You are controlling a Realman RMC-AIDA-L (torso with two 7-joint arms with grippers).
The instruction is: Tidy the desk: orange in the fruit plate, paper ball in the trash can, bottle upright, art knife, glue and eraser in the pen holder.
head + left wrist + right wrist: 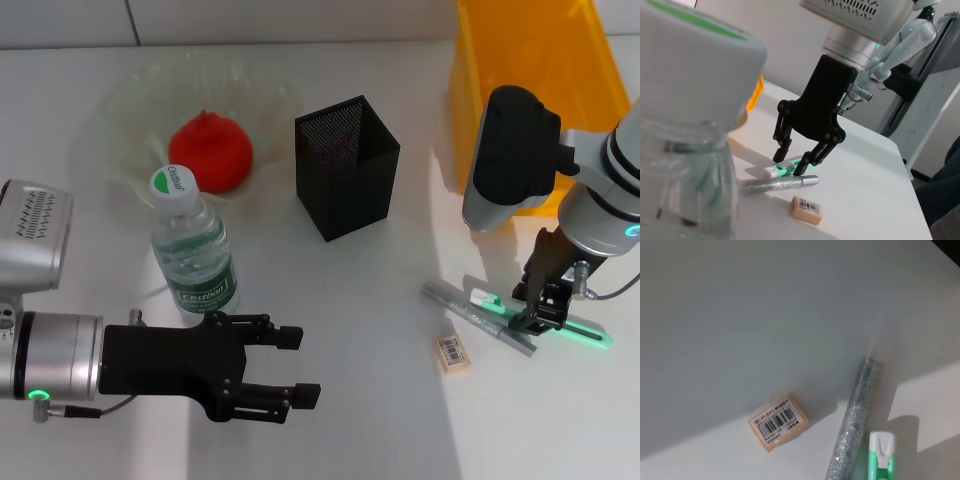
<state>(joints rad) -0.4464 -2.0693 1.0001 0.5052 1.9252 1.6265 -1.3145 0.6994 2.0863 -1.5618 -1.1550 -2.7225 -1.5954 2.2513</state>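
right black gripper [541, 309] straddles the green-white art knife [500, 308], fingers closing; left black gripper [285, 367] gapes at seven o'clock.

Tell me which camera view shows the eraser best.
The right wrist view: the eraser lies whole and near, barcode label readable, beside the glitter glue tube. In the head view it is small; the left wrist view shows it clearly but obliquely.

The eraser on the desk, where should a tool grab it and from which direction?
Take the eraser across its two long sides, coming straight down from above. It is a small flat block lying on its broad face with the barcode label up, so only its thin edges offer opposing surfaces. It lies apart from the glitter glue stick, leaving room for fingers. The right tool is nearest, though it now straddles the green art knife.
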